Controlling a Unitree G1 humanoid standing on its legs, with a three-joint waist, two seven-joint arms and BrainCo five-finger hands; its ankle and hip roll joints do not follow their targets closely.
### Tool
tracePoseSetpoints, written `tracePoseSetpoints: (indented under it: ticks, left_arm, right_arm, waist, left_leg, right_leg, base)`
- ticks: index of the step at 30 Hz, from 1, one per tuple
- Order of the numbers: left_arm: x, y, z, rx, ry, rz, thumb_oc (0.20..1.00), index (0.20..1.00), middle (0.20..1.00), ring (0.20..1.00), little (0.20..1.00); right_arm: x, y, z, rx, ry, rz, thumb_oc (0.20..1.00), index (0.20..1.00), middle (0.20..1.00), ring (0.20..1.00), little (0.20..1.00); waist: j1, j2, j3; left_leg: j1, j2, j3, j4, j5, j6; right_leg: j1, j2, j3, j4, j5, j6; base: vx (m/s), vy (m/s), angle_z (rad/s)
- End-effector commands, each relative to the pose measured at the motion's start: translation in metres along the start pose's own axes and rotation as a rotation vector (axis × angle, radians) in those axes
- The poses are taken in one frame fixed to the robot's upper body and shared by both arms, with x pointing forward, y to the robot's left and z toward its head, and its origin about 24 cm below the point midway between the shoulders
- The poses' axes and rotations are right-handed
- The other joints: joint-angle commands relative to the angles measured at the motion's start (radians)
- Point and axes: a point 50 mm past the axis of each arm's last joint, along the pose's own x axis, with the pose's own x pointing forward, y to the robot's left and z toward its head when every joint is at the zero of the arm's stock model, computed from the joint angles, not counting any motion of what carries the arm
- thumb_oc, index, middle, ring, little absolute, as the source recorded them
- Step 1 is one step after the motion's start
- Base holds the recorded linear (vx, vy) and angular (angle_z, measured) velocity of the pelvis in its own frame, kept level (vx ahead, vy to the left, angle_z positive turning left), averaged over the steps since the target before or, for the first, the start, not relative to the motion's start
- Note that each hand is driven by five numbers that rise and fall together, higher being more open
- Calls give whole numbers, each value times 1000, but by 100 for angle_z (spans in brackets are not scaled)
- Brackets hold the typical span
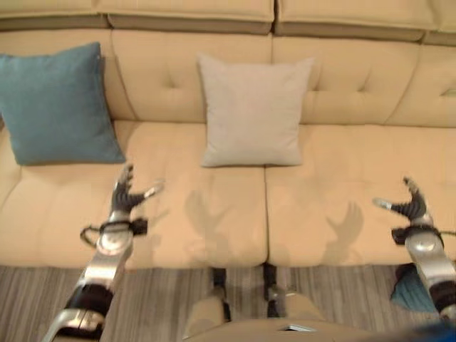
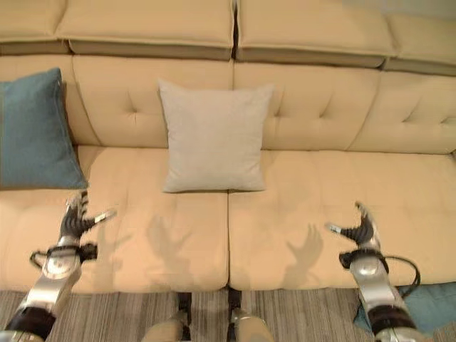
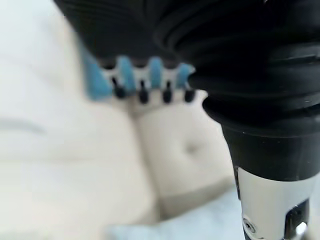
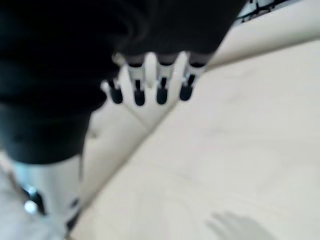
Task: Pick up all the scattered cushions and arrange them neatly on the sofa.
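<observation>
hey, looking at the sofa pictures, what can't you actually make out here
- Teal cushion on the floor: mostly hidden behind the right arm and cut by the right eye view's edge.
- Teal cushion on the sofa: its left side cut off in the right eye view.
- Left wrist view: the sofa is blurred.

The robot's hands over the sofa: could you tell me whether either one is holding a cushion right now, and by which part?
Nothing is held. The left hand and right hand both hover open above the sofa seat, apart from the blue cushion and the grey cushion.
</observation>
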Motion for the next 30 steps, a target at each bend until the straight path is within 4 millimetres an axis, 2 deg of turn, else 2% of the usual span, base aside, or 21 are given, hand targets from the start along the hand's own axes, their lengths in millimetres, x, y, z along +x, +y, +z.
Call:
tracePoseSetpoints:
  ticks: [1,2,4,5,6,7,8,9,10,12,13,16,19,21,25,26,27,30]
  left_arm:
    - [8,-12,-11,95,71,-77,1000,1000,1000,1000,1000]
    - [-10,-21,-55,126,252,-122,1000,1000,1000,1000,1000]
    - [-31,-29,-91,153,419,-163,1000,1000,1000,1000,1000]
    - [-31,-29,-91,153,419,-163,1000,1000,1000,1000,1000]
    - [-43,-33,-106,166,493,-179,1000,1000,1000,1000,1000]
    - [-65,-40,-130,220,623,-222,1000,1000,1000,1000,1000]
    - [-75,-43,-139,242,667,-247,1000,1000,1000,1000,1000]
    - [-75,-43,-139,242,667,-247,1000,1000,1000,1000,1000]
    - [-94,-47,-154,300,759,-307,1000,1000,1000,1000,1000]
    - [-94,-47,-154,300,759,-307,1000,1000,1000,1000,1000]
    - [-105,-47,-162,313,816,-319,1000,1000,1000,1000,1000]
    - [-109,-47,-165,324,838,-331,1000,1000,1000,1000,1000]
    - [-106,-48,-163,327,826,-337,1000,1000,1000,1000,1000]
    - [-94,-46,-156,329,787,-331,1000,1000,1000,1000,1000]
    - [-86,-49,-149,334,749,-338,1000,1000,1000,1000,1000]
    - [-82,-52,-146,332,734,-341,1000,1000,1000,1000,1000]
    - [-75,-57,-140,323,706,-348,1000,1000,1000,1000,1000]
    - [-70,-60,-135,302,688,-344,1000,1000,1000,1000,1000]
  right_arm:
    - [9,3,6,-39,-14,52,1000,1000,1000,1000,1000]
    - [1,21,-15,-74,67,122,1000,1000,1000,1000,1000]
    - [-9,37,-35,-97,152,186,1000,1000,1000,1000,1000]
    - [-9,37,-35,-97,151,186,1000,1000,1000,1000,1000]
    - [-14,44,-45,-95,197,209,1000,1000,1000,1000,1000]
    - [-28,61,-64,-118,290,274,1000,1000,1000,1000,1000]
    - [-34,67,-72,-134,326,304,1000,1000,1000,1000,1000]
    - [-34,67,-72,-134,326,304,1000,1000,1000,1000,1000]
    - [-53,84,-91,-171,420,389,1000,1000,1000,1000,1000]
    - [-53,84,-91,-171,420,389,1000,1000,1000,1000,1000]
    - [-66,92,-102,-156,488,420,1000,1000,1000,1000,1000]
    - [-76,98,-110,-121,538,431,1000,1000,1000,1000,1000]
    - [-81,100,-113,-103,561,434,1000,1000,1000,1000,1000]
    - [-86,98,-120,-85,596,429,1000,1000,1000,1000,1000]
    - [-87,96,-123,-81,617,424,1000,1000,1000,1000,1000]
    - [-86,96,-122,-83,617,423,1000,1000,1000,1000,1000]
    - [-80,94,-118,-88,605,413,1000,1000,1000,1000,1000]
    - [-71,90,-111,-92,578,399,1000,1000,1000,1000,1000]
  waist:
    - [16,-2,-41]
    - [14,-1,-50]
    - [14,-1,-54]
    - [14,-1,-52]
    - [14,0,-54]
    - [15,-1,-60]
    - [16,0,-62]
    - [16,0,-62]
    - [19,0,-68]
    - [19,0,-67]
    - [20,0,-67]
    - [15,0,-58]
    - [11,-4,-45]
    - [4,-11,-20]
    - [0,-14,-13]
    - [2,-17,-5]
    - [7,-25,4]
    - [14,-27,13]
  left_leg:
    - [68,21,30,7,-65,-36]
    - [94,23,35,7,-69,-33]
    - [116,24,40,7,-72,-31]
    - [118,24,40,7,-72,-31]
    - [126,26,43,7,-73,-32]
    - [146,29,48,7,-79,-31]
    - [155,31,49,7,-81,-31]
    - [155,31,49,7,-81,-31]
    - [179,33,51,8,-88,-31]
    - [180,33,51,8,-88,-31]
    - [194,39,51,11,-92,-32]
    - [196,48,49,20,-93,-36]
    - [184,56,44,57,-103,-39]
    - [135,67,35,132,-109,-43]
    - [99,65,24,174,-116,-40]
    - [78,56,7,204,-123,-40]
    - [45,13,-53,264,-164,-36]
    - [40,-42,-145,380,-230,-21]
  right_leg:
    - [38,-67,-23,18,-24,98]
    - [61,-65,-20,23,-31,96]
    - [80,-62,-22,32,-39,93]
    - [81,-62,-22,32,-40,93]
    - [88,-62,-23,36,-44,92]
    - [101,-59,-23,42,-52,90]
    - [110,-58,-22,43,-56,88]
    - [110,-58,-22,43,-56,88]
    - [133,-54,-20,45,-68,83]
    - [134,-54,-20,45,-68,83]
    - [149,-49,-23,53,-81,78]
    - [155,-43,-20,60,-94,70]
    - [159,-36,-17,59,-101,62]
    - [155,-30,-16,53,-103,47]
    - [145,-30,-11,46,-92,46]
    - [136,-34,-5,50,-87,44]
    - [109,-43,13,53,-72,42]
    - [60,-49,50,64,-39,44]
  base:
    - [0,0,0]
    - [0,0,0]
    - [-5,-5,-6]
    - [-7,-10,-7]
    - [-1,-22,-7]
    - [1,-31,-3]
    - [0,0,0]
    - [19,-45,0]
    - [17,-36,-1]
    - [5,-41,-4]
    - [-14,-66,-2]
    - [-43,-64,2]
    - [-102,-74,1]
    - [-159,-68,6]
    - [-79,-12,25]
    - [-205,20,-1]
    - [-228,38,-10]
    - [-176,95,-29]
